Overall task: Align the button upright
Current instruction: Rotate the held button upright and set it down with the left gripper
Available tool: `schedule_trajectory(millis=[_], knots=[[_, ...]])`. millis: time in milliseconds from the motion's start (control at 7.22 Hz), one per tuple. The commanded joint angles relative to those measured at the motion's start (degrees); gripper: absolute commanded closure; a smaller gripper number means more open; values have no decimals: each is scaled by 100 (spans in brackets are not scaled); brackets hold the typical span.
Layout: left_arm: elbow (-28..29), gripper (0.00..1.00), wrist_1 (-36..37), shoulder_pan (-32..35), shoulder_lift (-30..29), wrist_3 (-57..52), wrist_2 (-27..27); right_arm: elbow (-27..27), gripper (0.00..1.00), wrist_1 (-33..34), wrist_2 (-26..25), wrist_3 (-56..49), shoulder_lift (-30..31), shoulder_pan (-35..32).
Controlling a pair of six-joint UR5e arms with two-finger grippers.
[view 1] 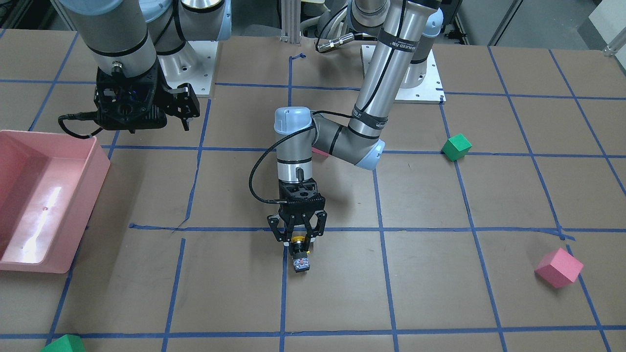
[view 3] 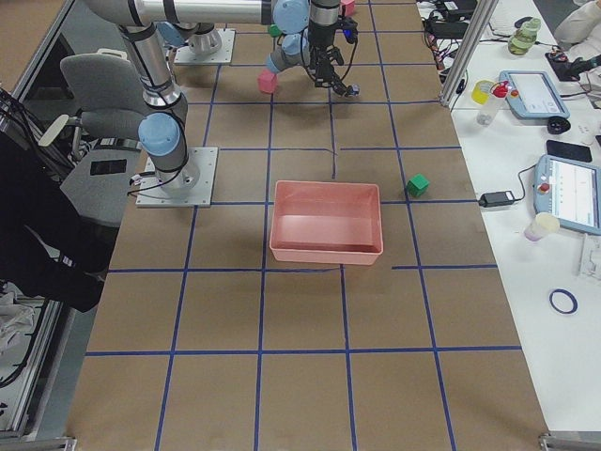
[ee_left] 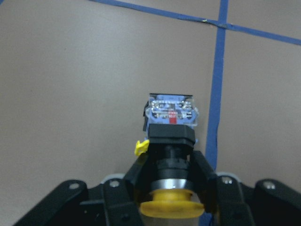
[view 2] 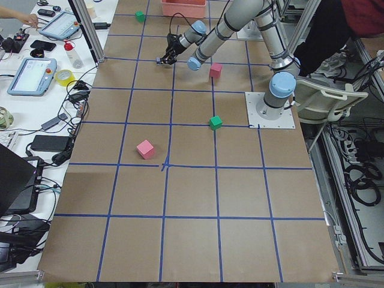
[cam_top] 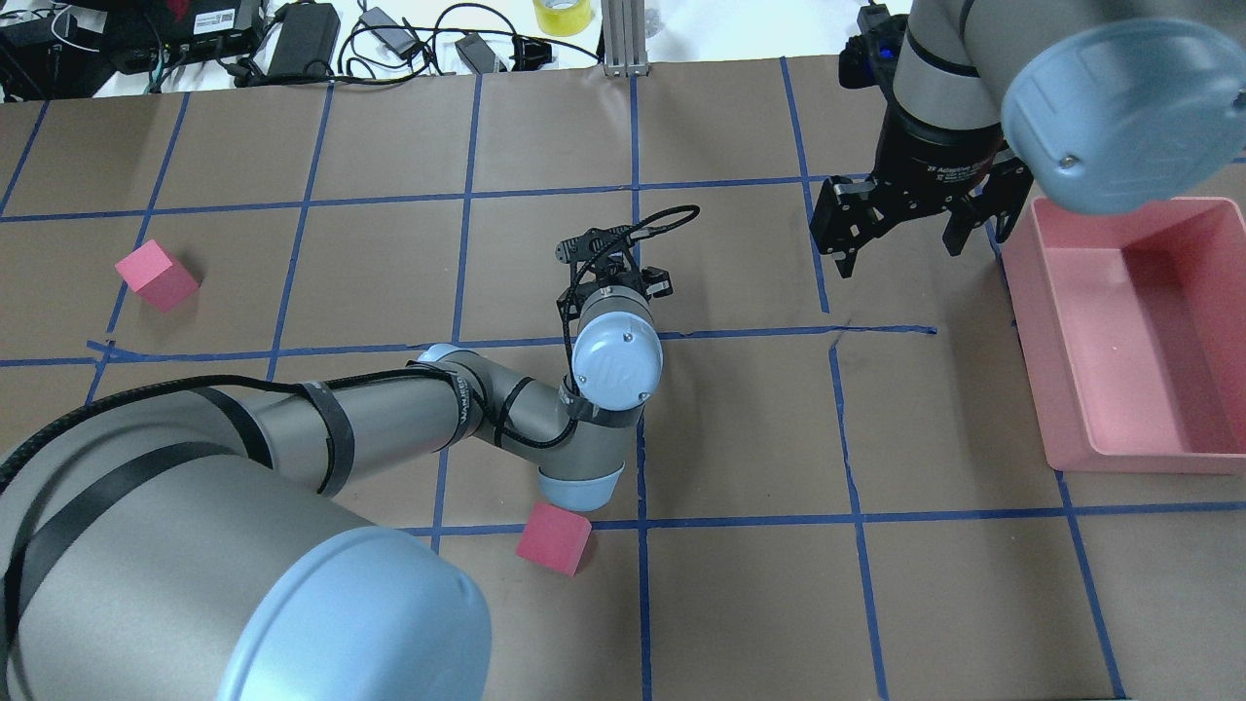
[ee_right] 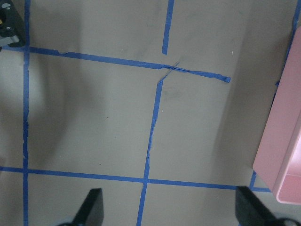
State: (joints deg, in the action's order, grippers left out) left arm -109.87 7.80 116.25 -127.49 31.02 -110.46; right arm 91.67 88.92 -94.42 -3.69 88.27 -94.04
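The button (view 1: 300,256) is off to the far side of the desk (view 1: 440,293) from the robot, near the middle of its width, just beside a blue tape line (ee_left: 216,117), and it is clamped in the left gripper (view 1: 299,243). The wrist view shows the two fingers (ee_left: 203,165) narrowed onto the black neck, the yellow cap (ee_left: 171,208) back toward the palm and the grey terminal block (ee_left: 171,111) sticking out past the fingertips. The button's long axis therefore runs along the gripper's own pointing direction, base first. Overhead, the gripper reaches forward of its wrist, so the tool appears tilted away from the robot, not plumb, and the button seems to lean with it. Whether the base already touches the desk cannot be told. The coming move likely turns on that lean: bring the axis vertical, set the terminal block flat, then release. The right gripper (cam_top: 900,248) hangs wide open and empty, well apart, beside the pink bin (cam_top: 1119,453), so the left arm is the nearer one.
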Motion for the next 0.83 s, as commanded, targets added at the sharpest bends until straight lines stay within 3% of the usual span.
schedule_trajectory(millis=[0, 277, 416, 554, 693], knots=[[211, 100, -1325, -206, 608, -219, 68, 0, 0, 2, 2, 0, -3, 0], [518, 100, -3528, -523, 1233, -132, 925, 0, 0, 2, -7, 0, -3, 0], [937, 100, -4784, -559, 1366, 147, 1313, 0, 0, 2, -6, 0, -3, 0], [1481, 100, -6154, -594, 1315, 603, 2056, 0, 0, 2, -6, 0, -3, 0], [1860, 100, -6951, -603, 1201, 1147, 2429, 0, 0, 2, -15, 0, -3, 0]])
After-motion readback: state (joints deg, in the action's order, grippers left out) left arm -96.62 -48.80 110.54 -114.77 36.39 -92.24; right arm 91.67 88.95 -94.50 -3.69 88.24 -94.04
